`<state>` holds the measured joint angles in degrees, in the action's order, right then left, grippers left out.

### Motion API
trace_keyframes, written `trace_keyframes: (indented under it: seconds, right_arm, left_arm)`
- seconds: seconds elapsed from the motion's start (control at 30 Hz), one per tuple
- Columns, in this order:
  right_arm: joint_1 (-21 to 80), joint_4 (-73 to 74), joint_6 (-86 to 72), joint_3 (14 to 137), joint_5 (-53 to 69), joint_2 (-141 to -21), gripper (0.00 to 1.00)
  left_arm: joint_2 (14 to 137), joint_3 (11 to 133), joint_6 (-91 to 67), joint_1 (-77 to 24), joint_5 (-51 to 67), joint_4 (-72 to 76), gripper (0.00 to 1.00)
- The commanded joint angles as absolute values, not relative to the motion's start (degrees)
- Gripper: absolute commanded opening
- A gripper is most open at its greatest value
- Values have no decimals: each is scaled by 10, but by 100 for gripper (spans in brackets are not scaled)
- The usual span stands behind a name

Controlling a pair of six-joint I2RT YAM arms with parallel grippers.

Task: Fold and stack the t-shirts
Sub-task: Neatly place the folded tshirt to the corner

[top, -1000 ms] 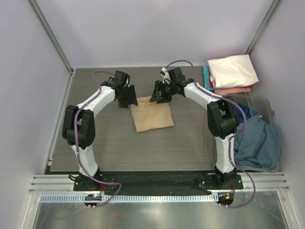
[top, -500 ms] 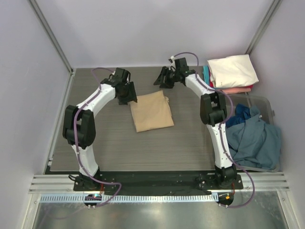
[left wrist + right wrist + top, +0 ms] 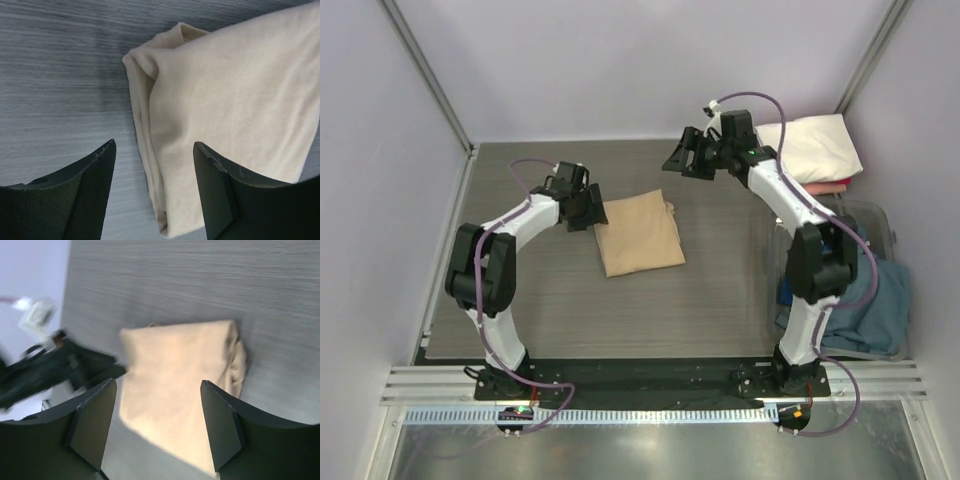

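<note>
A folded tan t-shirt lies flat on the grey table, untouched by either gripper. My left gripper is low at its far left corner. In the left wrist view the left gripper is open, and the shirt's folded edge lies on the table below the gap. My right gripper hangs open in the air behind and to the right of the shirt. From the right wrist, the right gripper frames the tan shirt far below, with nothing between the fingers.
A stack of folded t-shirts stands at the back right, cream-white on top, then pink, with teal showing at the side. A clear bin at the right holds crumpled blue shirts. Grey walls enclose the table.
The right gripper has left the tan shirt's far edge and both grippers' jaws have widened. The right arm rose and swung back to the right; the left gripper dropped slightly toward the shirt's left corner.
</note>
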<state>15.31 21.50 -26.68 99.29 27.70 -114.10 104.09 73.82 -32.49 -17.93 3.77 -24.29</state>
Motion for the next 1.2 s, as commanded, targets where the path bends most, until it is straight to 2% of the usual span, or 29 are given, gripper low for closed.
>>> trace_keyframes:
  seconds: [0.0, 0.1, 0.2, 0.3, 0.33, 0.47, 0.53, 0.63, 0.77, 0.97, 1.17]
  right_arm:
    - [156, 166, -253, 897, 274, -1017, 75]
    - [157, 164, -249, 823, 277, -954, 75]
    - [156, 163, -252, 774, 288, -905, 75]
    - [156, 139, -270, 716, 299, -857, 75]
    - [157, 128, -272, 678, 307, -846, 75]
    - [165, 64, -284, 554, 304, -783, 75]
    - [171, 17, -299, 477, 305, -758, 75]
    - [189, -69, -332, 379, 310, -730, 75]
    - [227, -195, -370, 286, 301, -717, 75]
    - [304, -342, -379, 190, 268, -749, 75]
    - [306, -407, -367, 156, 279, -744, 77]
  left_arm:
    - [1066, 729, -324, -176, 51, -165, 64]
    - [1098, 724, -341, -174, 55, -145, 60]
    - [1131, 730, -352, -173, 60, -134, 49]
    - [1157, 744, -358, -171, 63, -133, 18]
    - [1164, 755, -356, -171, 60, -134, 1]
    - [1181, 832, -319, -145, 4, -226, 0]
    - [1200, 887, -271, -131, -33, -323, 0]
    - [1256, 1003, -201, -102, -98, -431, 0]
    - [1316, 1140, -128, -54, -169, -502, 0]
    - [1421, 1310, -108, 38, -187, -539, 0]
    - [1469, 1351, -61, 69, -221, -398, 1]
